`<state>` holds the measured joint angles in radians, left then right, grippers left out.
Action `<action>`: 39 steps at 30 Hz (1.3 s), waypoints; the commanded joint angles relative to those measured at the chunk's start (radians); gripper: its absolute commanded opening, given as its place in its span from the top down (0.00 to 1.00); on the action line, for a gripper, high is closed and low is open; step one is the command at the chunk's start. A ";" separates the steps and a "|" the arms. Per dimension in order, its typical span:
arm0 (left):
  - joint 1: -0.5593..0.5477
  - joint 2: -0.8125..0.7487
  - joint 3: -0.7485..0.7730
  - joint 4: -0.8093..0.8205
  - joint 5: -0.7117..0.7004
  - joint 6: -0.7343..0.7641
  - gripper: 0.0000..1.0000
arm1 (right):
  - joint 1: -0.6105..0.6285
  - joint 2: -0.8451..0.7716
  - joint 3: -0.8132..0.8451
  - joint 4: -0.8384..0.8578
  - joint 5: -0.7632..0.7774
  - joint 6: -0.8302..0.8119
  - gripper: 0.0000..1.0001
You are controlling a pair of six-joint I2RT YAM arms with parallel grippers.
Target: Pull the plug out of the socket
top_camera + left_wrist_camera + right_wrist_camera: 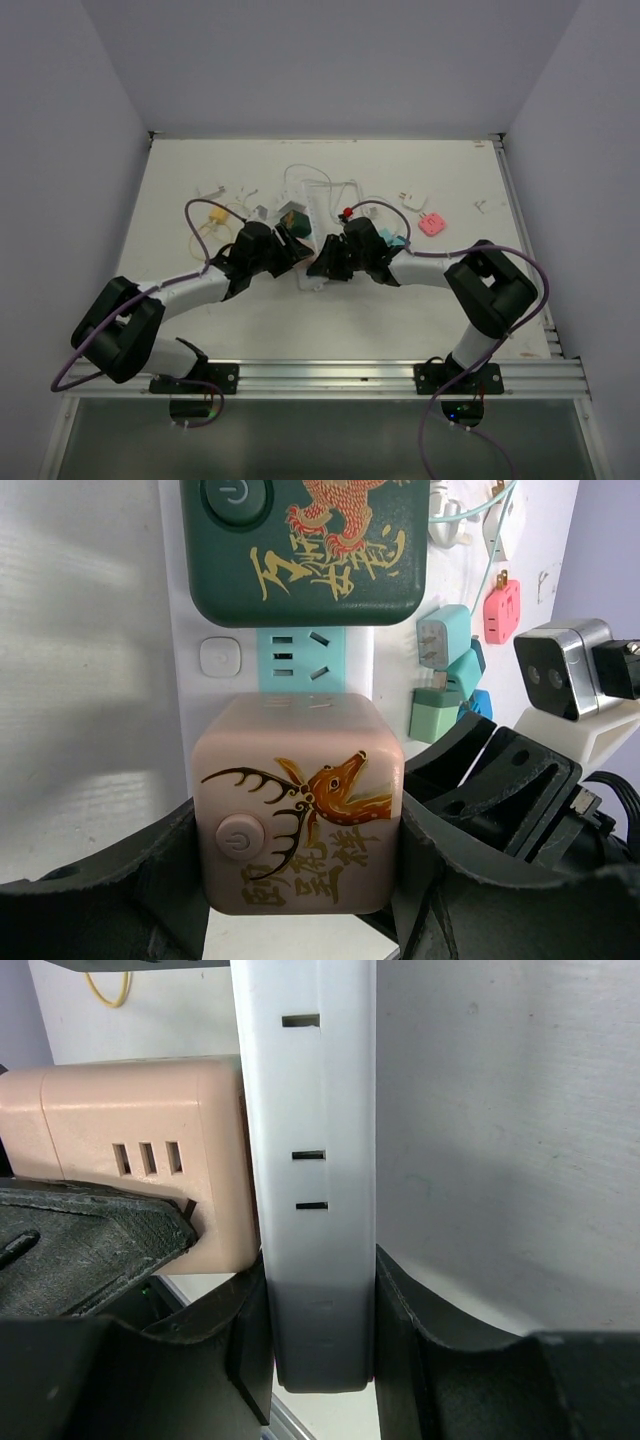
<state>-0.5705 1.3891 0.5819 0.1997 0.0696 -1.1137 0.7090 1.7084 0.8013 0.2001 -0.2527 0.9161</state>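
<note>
The pull has not yet come. The rounded pale pink plastic cube plug [300, 810], printed with a brown and orange deer and gold lettering, sits seated on the long white rectangular plastic power strip [185, 680], which lies near the middle of the white table [400, 320] with its length running toward the far edge. The left gripper [295, 880] is clamped on the pink cube plug, one black finger pressed against each side. The right gripper [320, 1350] is clamped across the near end of the white power strip, pinning it. Both holds look set, so what is left is the separation itself: lifting the cube away while the strip is held down.

The left wrist view shows the strip's face: a teal outlet [302, 660] just beyond the pink cube, then a dark green cube [310, 540] with a gold and orange dragon, and small loose plugs [445, 685] lying just beside the strip. The right wrist view alone shows the strip edge-on, with the cube's base flush against it and no gap. The top view shows the two arms meeting at mid-table, but they hide the joint.
</note>
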 commanded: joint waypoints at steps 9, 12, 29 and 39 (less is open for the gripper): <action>0.070 -0.254 -0.040 -0.017 -0.021 -0.037 1.00 | -0.085 0.046 -0.050 -0.232 0.302 -0.013 1.00; 0.107 -0.279 -0.054 -0.028 -0.021 -0.035 1.00 | -0.088 0.050 -0.045 -0.252 0.320 -0.017 1.00; 0.170 -0.162 0.018 -0.227 -0.152 0.270 0.94 | -0.126 -0.030 -0.043 -0.283 0.262 -0.213 1.00; 0.170 -0.064 0.035 -0.016 -0.402 0.465 0.90 | -0.126 -0.039 -0.053 -0.249 0.178 -0.270 1.00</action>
<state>-0.4061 1.3003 0.5648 0.0353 -0.1890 -0.7467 0.5877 1.6398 0.7971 0.1207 -0.1017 0.7483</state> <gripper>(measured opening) 0.629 0.390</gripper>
